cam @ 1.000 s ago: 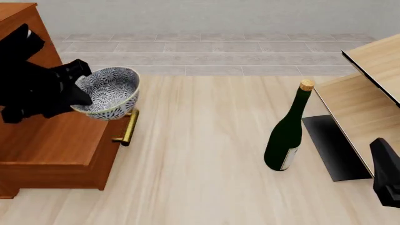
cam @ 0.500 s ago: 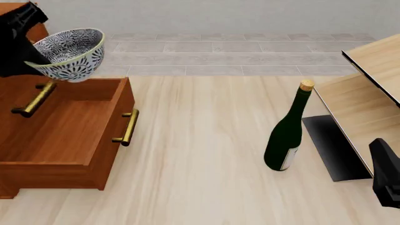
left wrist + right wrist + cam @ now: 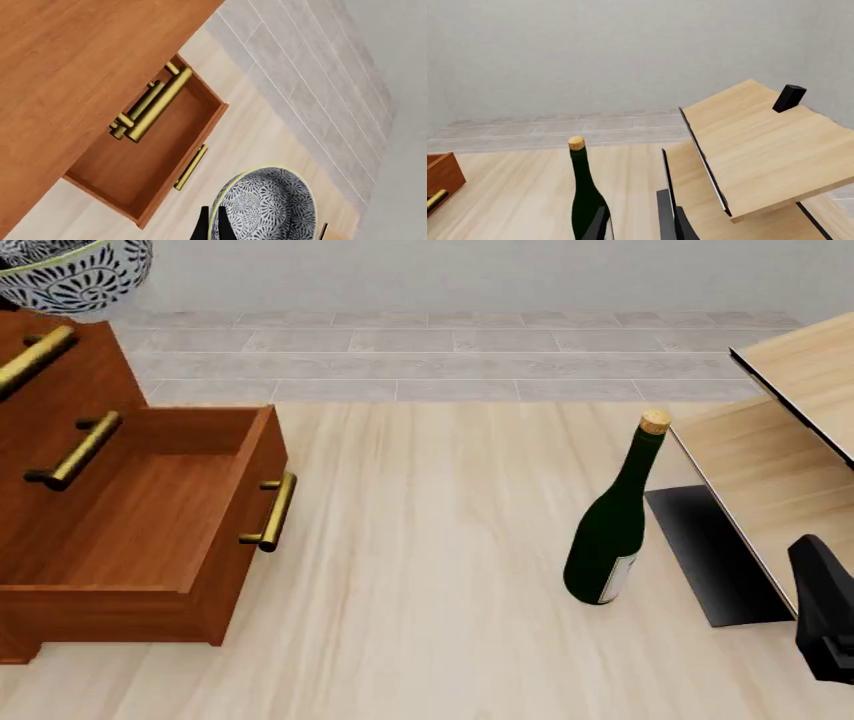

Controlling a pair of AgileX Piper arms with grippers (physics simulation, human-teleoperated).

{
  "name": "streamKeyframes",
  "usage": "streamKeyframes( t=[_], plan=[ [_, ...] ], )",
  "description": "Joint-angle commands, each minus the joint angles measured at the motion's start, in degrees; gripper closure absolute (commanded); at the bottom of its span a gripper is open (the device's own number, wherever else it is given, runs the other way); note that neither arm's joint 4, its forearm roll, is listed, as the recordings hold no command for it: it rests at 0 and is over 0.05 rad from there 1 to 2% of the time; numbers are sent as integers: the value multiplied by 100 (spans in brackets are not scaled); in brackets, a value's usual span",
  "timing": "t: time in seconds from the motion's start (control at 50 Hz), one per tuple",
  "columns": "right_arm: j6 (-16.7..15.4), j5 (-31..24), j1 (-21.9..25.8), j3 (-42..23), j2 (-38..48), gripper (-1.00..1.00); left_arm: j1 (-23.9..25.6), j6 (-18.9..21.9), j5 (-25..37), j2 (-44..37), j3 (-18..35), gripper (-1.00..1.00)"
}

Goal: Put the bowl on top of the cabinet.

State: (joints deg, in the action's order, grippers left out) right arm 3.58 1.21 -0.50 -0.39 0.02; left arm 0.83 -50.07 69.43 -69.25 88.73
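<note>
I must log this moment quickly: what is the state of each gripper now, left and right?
Left gripper: shut on the rim of the bowl, held up in front of the cabinet.
Right gripper: open, holding nothing; the green bottle stands ahead of it.

Left tool (image 3: 212,226) pinches a rim between near-closed fingers — right tool (image 3: 635,220) hangs parted, low.

The cabinet (image 3: 80,440) is standing at the tabletop's (image 3: 427,540) left, its lowest drawer (image 3: 160,530) pulled out forward. The bowl (image 3: 67,270) is being held up in front of the cabinet. The bottle (image 3: 611,520) is standing upright at the right, just beside the shelf (image 3: 787,440).
</note>
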Motion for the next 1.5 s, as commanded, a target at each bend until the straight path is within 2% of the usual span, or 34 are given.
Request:
streamKeyframes(
  t=[0.02, 0.12, 0.2, 0.46, 0.54, 0.56, 0.6, 0.78, 0.86, 0.9, 0.92, 0.96, 1.06, 1.14, 1.18, 1.2, 1.26, 1.28, 1.5],
  plan=[
    [-7, 6, 4, 9, 0, -100, -453, -379, 47, -130, 546, 100],
    [-17, 22, 14, 29, 0, -100, -724, -626, 47, -176, 812, 100],
    [-28, 36, 12, 22, 0, -100, -1231, -557, 47, -215, 953, 100],
    [-16, 26, 2, 8, 0, -100, -1730, -845, 47, -177, 1023, 100],
    [-17, 23, 6, 5, -1, -100, -2157, -811, 47, -162, 988, 100],
    [-17, 24, 6, 5, -1, -100, -2238, -813, 47, -406, 1200, 100],
    [-14, 36, 7, 16, 0, -100, -2388, -823, 47, -482, 1277, 100],
    [-27, 22, 4, 3, -1, -100, -2883, -894, 47, -545, 1308, 100],
    [-33, 22, 11, 11, 0, -100, -3059, -847, 47, -587, 1322, 100],
    [-40, 16, 17, 11, 0, -100, -3372, -722, 47, -635, 1350, 100],
    [-44, 16, 19, 12, 0, -100, -3277, -772, 47, -687, 1357, 100],
    [-49, 8, 22, 12, 0, -100, -3481, -713, 47, -742, 1337, 100],
    [-83, -27, 54, 5, 0, -100, -3616, -735, 47, -858, 1326, 100],
    [-98, -27, 72, 19, 0, -100, -3976, -442, 47, -1033, 1369, 100],
    [-98, -29, 72, 19, 0, -100, -3891, -480, 47, -1076, 1395, 100],
    [-96, -33, 68, 14, 0, -100, -4052, -368, 47, -1118, 1376, 100],
    [-100, -36, 62, 13, 0, -100, -3970, -473, 47, -1151, 1336, 100],
    [-100, -36, 62, 15, 0, -100, -4178, -312, 47, -1190, 1419, 100],
    [-120, -40, 74, 19, 1, -100, -4008, -495, 47, -1397, 1299, 100]
  ],
)
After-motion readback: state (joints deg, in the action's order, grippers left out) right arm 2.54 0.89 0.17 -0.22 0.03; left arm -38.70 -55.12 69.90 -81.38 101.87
